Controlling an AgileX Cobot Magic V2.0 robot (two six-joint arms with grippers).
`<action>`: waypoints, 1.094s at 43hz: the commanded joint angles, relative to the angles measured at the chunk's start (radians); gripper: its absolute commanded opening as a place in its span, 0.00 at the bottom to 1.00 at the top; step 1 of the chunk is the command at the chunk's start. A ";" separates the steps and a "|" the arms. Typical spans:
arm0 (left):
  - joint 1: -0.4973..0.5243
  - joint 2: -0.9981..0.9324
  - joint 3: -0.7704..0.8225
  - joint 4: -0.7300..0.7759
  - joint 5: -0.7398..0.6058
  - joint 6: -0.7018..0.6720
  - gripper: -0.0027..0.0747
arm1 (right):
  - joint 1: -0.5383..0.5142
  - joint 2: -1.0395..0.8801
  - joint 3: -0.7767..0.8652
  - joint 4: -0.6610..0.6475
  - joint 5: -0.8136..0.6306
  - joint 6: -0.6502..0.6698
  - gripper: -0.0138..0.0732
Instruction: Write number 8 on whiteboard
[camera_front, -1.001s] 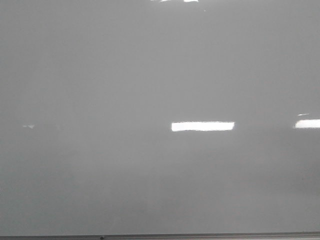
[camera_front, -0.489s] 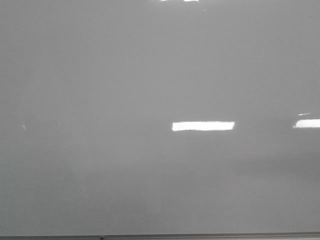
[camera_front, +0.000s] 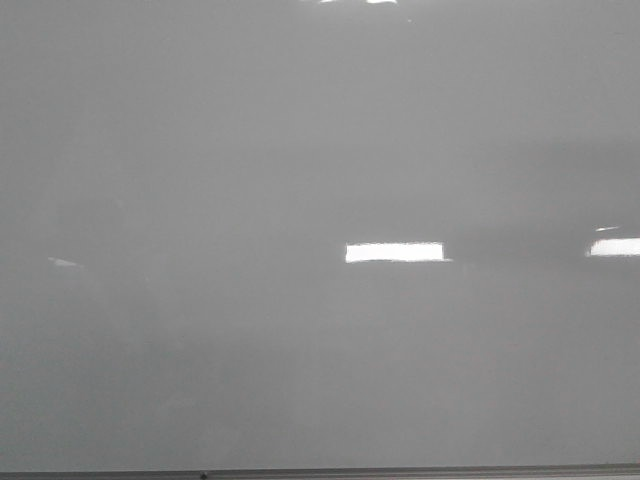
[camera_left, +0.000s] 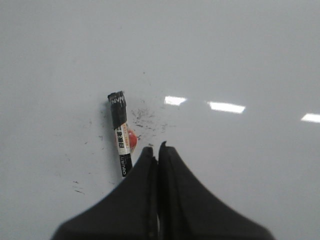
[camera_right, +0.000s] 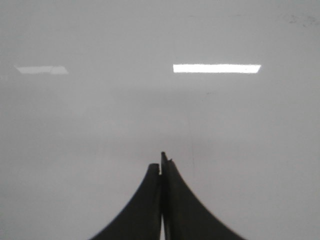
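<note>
The whiteboard (camera_front: 200, 180) fills the front view, glossy grey with a thin dark frame edge along the bottom; no number 8 shows on it in any view. In the left wrist view a black marker (camera_left: 120, 134) with a white label lies on the whiteboard (camera_left: 240, 60), just beside my left gripper (camera_left: 156, 148), which is shut and empty. Small black smudges lie near the marker. In the right wrist view my right gripper (camera_right: 162, 164) is shut and empty over bare whiteboard (camera_right: 75, 130). Neither gripper shows in the front view.
Bright rectangular light reflections (camera_front: 395, 252) sit on the board in the front view, with more in the left wrist view (camera_left: 226, 106) and right wrist view (camera_right: 216, 68). A small red thing (camera_left: 132, 138) lies against the marker.
The bright reflection in the front view has grown shorter at its right end and a faint shadow has spread over the board's right side. Both my grippers have moved up.
</note>
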 joint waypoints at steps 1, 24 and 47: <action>-0.004 0.070 -0.046 -0.002 -0.095 0.041 0.01 | 0.002 0.081 -0.049 -0.019 -0.087 -0.002 0.09; -0.004 0.085 -0.046 -0.002 -0.124 0.041 0.78 | 0.002 0.116 -0.049 -0.019 -0.097 -0.002 0.76; 0.035 0.667 -0.203 -0.145 -0.070 -0.014 0.74 | 0.002 0.116 -0.049 0.022 -0.090 -0.002 0.76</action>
